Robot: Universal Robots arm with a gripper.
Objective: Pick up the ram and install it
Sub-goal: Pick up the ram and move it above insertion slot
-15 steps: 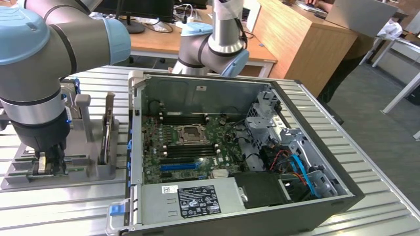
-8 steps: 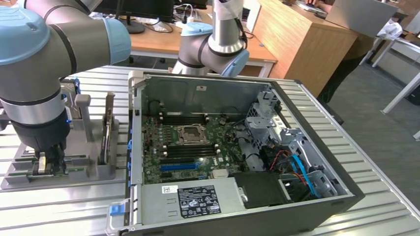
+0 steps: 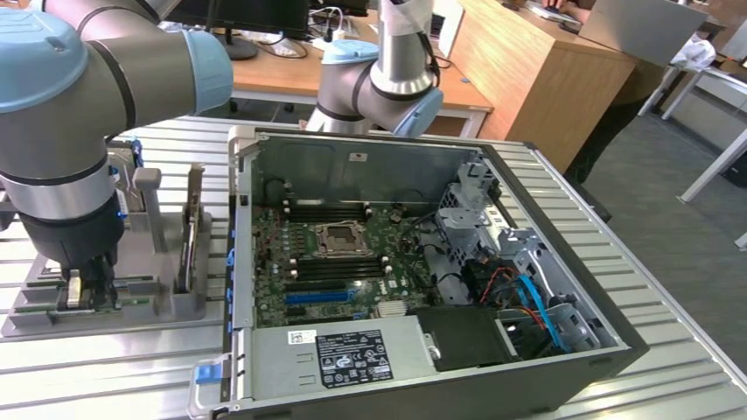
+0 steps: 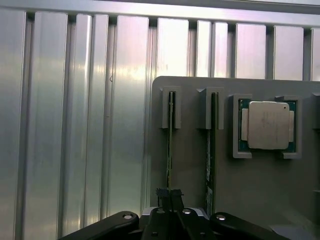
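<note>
1. The gripper (image 4: pixel 170 194) is seen clenched, its two dark fingertips (image 4: pixel 162 193) pressed together on the thin edge of the ram (image 4: pixel 170 140).
2. The ram is held edge-on and upright in a narrow slot of the grey holder (image 4: pixel 192 165), and is still seated there.
3. A second green stick (image 4: pixel 210 150) is seated just beside it in the next slot, parallel and untouched.
4. Beyond that stick, a square silver processor chip (image 4: pixel 268 125) is laid flat in its own recess of the same holder.
5. In the exterior view, the gripper (image 3: pixel 87 289) is lowered onto the holder (image 3: pixel 157 306) at that view's left, under the grey-and-blue arm (image 3: pixel 70 131).
6. The holder is set on a slatted aluminium table (image 3: pixel 117 372).
7. Near the holder, toward the exterior view's right, an open computer case (image 3: pixel 350 166) is laid on its side, with the motherboard (image 3: pixel 292 262) exposed.
8. An empty processor socket (image 3: pixel 346 238) is seen at the board's middle, with long dark memory slots (image 3: pixel 321 210) running beside it.
</note>
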